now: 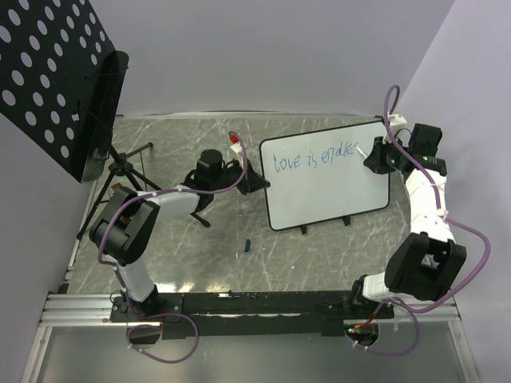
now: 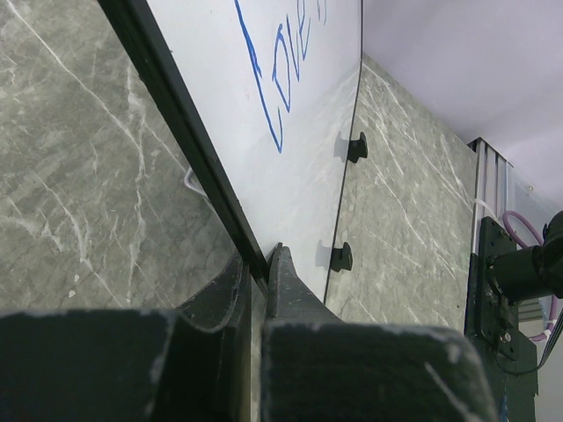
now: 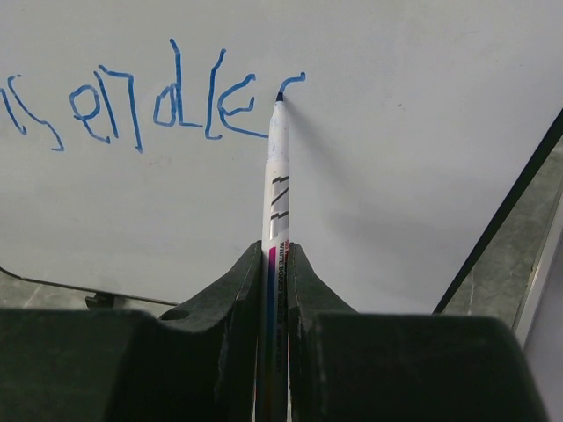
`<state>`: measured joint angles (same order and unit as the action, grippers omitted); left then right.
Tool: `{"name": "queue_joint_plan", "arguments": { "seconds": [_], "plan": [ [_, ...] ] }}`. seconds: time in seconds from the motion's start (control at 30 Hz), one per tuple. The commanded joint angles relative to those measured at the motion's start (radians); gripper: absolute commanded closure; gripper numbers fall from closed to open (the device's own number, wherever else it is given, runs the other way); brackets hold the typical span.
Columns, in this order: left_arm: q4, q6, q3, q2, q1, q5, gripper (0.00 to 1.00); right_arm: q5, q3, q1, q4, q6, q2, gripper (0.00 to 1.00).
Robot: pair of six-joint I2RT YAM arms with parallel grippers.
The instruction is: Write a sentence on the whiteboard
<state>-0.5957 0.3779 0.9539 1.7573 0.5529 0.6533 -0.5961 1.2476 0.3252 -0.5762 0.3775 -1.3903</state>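
The whiteboard (image 1: 343, 187) lies tilted on the table, black-rimmed, with small black feet. The blue sentence (image 1: 311, 157) reads "love is endles" with the last letter just begun. My right gripper (image 1: 374, 154) is shut on a white marker (image 3: 277, 167); its blue tip touches the board at the start of a new stroke after "endle" (image 3: 158, 101). My left gripper (image 1: 254, 179) is shut on the whiteboard's left rim (image 2: 189, 149), one finger on each side of the edge. In the left wrist view the word "love" (image 2: 281, 79) shows on the board.
A black perforated panel (image 1: 56, 72) on a stand is at the far left. A small blue cap (image 1: 247, 245) lies on the table in front of the board. A red-and-white object (image 1: 235, 142) sits behind the left gripper. A purple cable loops near the right arm.
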Motion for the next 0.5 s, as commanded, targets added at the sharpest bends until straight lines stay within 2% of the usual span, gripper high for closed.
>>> {"name": "queue_joint_plan", "arguments": {
  "seconds": [0.0, 0.47],
  "plan": [
    [0.045, -0.163, -0.003, 0.001, 0.012, -0.014, 0.99, -0.01, 0.013, -0.002, -0.008, 0.031, 0.007, 1.0],
    [0.042, -0.163, -0.001, 0.001, 0.012, -0.012, 0.99, 0.059, -0.019, 0.012, -0.002, 0.029, 0.027, 1.0]
  ]
}}
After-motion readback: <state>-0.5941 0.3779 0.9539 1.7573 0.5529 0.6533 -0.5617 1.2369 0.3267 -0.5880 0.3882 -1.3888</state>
